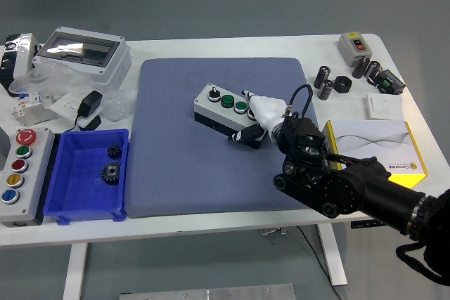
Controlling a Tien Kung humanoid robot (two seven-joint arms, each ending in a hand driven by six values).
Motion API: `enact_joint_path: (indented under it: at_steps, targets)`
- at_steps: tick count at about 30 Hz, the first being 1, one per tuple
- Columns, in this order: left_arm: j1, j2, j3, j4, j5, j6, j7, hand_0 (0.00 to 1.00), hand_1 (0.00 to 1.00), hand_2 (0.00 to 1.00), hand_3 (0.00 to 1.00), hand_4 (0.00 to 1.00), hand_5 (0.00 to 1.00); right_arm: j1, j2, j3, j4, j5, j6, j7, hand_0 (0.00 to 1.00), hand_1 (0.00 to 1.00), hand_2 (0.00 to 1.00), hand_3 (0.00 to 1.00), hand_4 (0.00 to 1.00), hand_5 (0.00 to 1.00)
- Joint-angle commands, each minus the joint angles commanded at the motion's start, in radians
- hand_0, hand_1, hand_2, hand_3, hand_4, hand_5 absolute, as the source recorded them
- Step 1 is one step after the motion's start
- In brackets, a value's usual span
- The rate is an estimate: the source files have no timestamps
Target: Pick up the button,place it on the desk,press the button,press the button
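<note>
Right hand (254, 112) was laid on the right end of the button box (223, 112).
Box was seen sitting on the blue mat (176, 166), near its centre, with two green buttons (227, 101) uncovered. White fingers (250, 95) were placed over the box's right end, black thumb (246, 134) against its front side; whether it was actually gripped could not be told. Blue bin (70, 173) with gears was noted left of the mat.
</note>
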Motion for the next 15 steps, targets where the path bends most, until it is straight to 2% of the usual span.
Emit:
enact_joint_path:
  at_steps: [5,6,11,12,15]
  targets:
    - [-0.001,0.000,0.001,0.001,-0.002,-0.001,-0.005,0.707,0.648,0.604,0.691,0.658,0.280,0.000,0.001,-0.008,-0.008,-0.008,-0.032,0.006,0.211,0.510,0.650,0.998,0.866,0.233]
    - [-0.002,0.000,0.002,0.002,-0.003,-0.001,-0.006,0.707,0.648,0.605,0.688,0.659,0.281,0.000,0.002,-0.010,-0.010,-0.012,-0.039,0.008,0.111,0.396,0.491,0.885,0.690,0.158]
    - [-0.003,-0.001,0.004,0.004,-0.007,-0.002,-0.013,0.707,0.648,0.605,0.688,0.659,0.281,-0.001,0.004,-0.015,-0.016,-0.026,-0.051,0.011,0.111,0.396,0.491,0.885,0.690,0.158]
    - [-0.003,-0.001,0.005,0.004,-0.008,-0.003,-0.015,0.707,0.648,0.605,0.687,0.659,0.279,-0.002,0.004,-0.016,-0.017,-0.028,-0.051,0.012,0.087,0.359,0.425,0.719,0.439,0.064]
    - [-0.004,-0.001,0.006,0.005,-0.009,-0.003,-0.019,0.707,0.648,0.605,0.687,0.659,0.279,-0.003,0.004,-0.020,-0.018,-0.032,-0.047,0.015,0.087,0.359,0.425,0.719,0.439,0.064]
